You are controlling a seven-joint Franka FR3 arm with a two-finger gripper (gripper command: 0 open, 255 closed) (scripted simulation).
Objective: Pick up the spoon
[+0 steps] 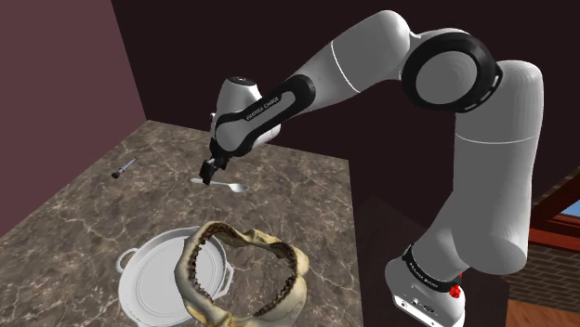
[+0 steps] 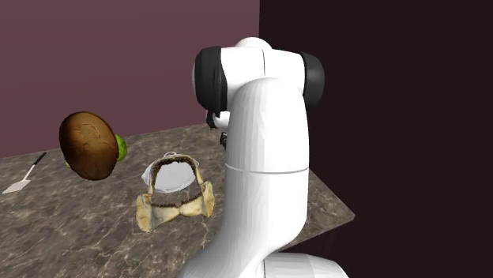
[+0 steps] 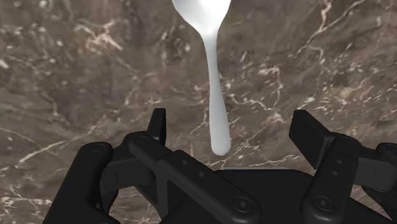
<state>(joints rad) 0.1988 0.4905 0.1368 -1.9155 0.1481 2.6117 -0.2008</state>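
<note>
The arm (image 1: 372, 56) stretches out over the brown marble counter (image 1: 84, 218), and the gripper (image 1: 209, 171) hangs low, right down at the spoon (image 1: 230, 185). The spoon is white and lies flat on the counter, near its far edge, towards the shoulder view's left from the robot's stand.

From the wrist camera, the gripper (image 3: 233, 121) is spread wide. Its two black fingers (image 3: 158, 124) stand well apart with nothing between them but the tail end of the spoon (image 3: 213, 83). The handle's tip sits roughly midway between the two fingers and neither one touches it, so nothing is held. The handle runs straight away from the hand, with the spoon's bowl at the far end.

Elsewhere on the counter, a small dark tool (image 1: 124, 168) lies off to the shoulder view's left of the spoon, well apart from it. At the near edge a toothed jawbone (image 1: 246, 274) rests against a white dish (image 1: 149, 279).

The second exterior view shows a brown lump (image 2: 88, 144) with something green (image 2: 120, 146) just behind it. A white spatula (image 2: 24, 178) lies near that view's left edge.
</note>
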